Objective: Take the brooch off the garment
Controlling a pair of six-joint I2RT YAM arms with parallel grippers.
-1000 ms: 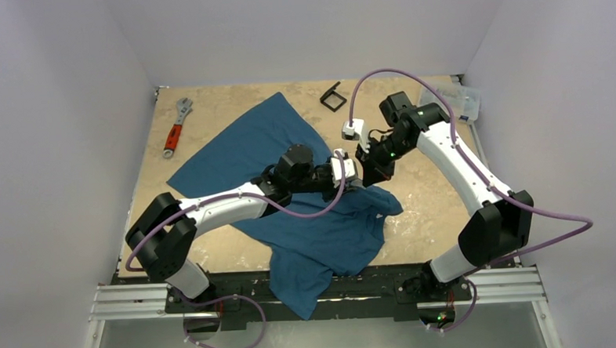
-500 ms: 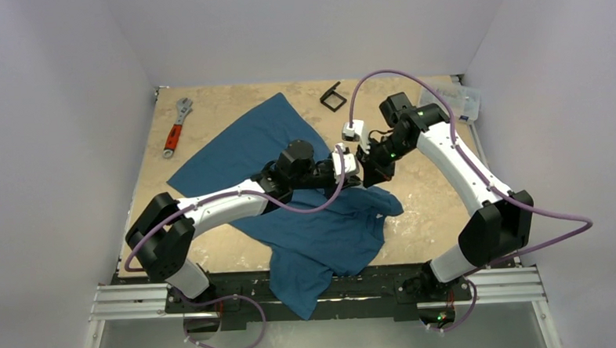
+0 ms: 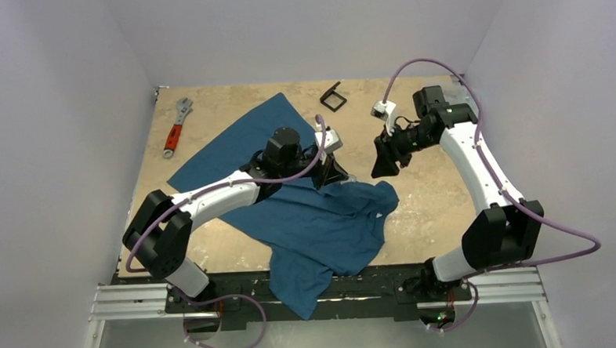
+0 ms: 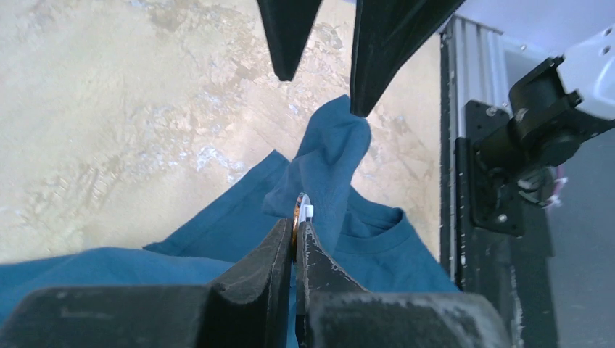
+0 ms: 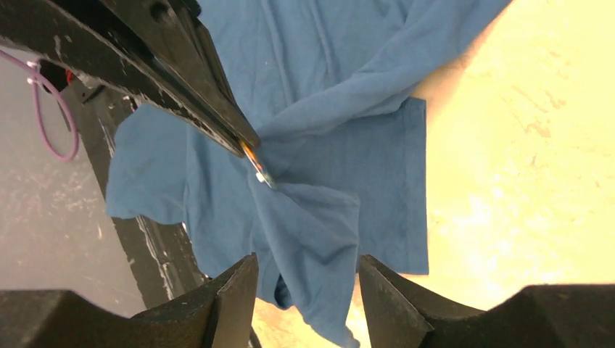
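Near the desk's centre: left tool [image 4: 296, 230] pinching brooch [image 4: 300, 209] edge-on, lifting a fold of garment [image 3: 323, 224]; right tool [image 5: 304, 279] spread, apart, holding nothing.

You'll find no lettering, number or brand you can read in any of the three views. The small white label [image 3: 377, 216] at the neck of the garment [image 3: 323, 228] (lying toward the table's near edge) shows only as a pale speck, too small to read.

Brooch [image 5: 258, 167] between left fingers [image 5: 210, 109]
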